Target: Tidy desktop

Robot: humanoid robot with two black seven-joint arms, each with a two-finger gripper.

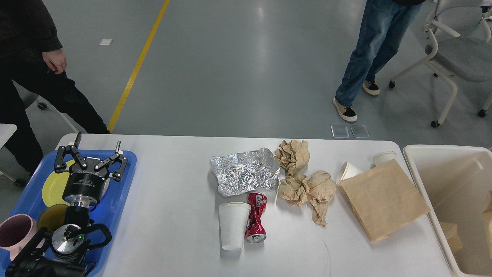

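Nearest us on the white worktop (173, 215), whose long axis runs left to right across our view, a white paper cup (233, 226) lies beside a crushed red can (256, 223), both pointing toward us. Our left claw (92, 152) hangs over the blue tray (119, 200) at the worktop's left end, fingers spread apart and empty; our right claw is out of sight. Farther back lie crumpled foil (244, 175), brown paper wads (303, 186), a flat paper bag (382, 200) and the cream bin (426, 181) beside the right end.
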